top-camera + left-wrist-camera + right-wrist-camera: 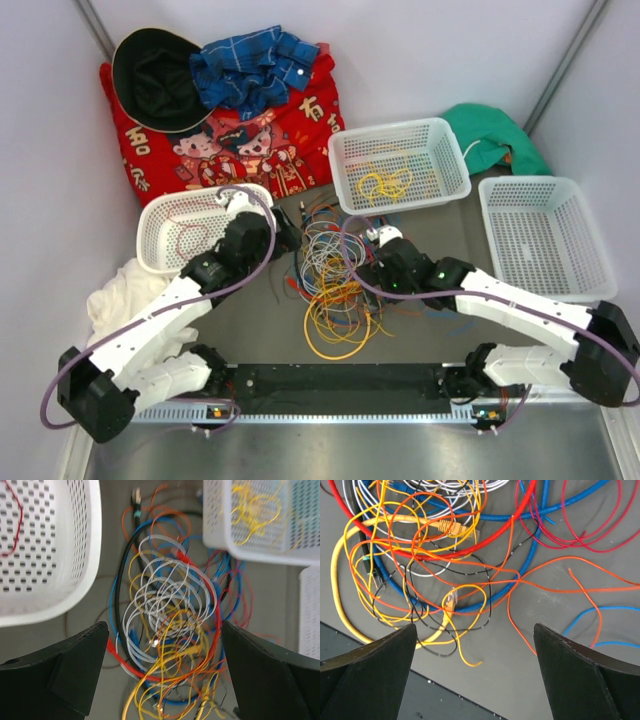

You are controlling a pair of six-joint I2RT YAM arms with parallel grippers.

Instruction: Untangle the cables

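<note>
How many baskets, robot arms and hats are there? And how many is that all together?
White baskets: 3 (left basket, middle basket, right basket)
Robot arms: 2 (left arm, right arm)
Black hat: 1
Total: 6
The cables are too tangled to count.

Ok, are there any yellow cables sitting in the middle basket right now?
Yes, the top view shows a small bunch of thin yellow cables lying on the floor of the middle white basket.
</note>
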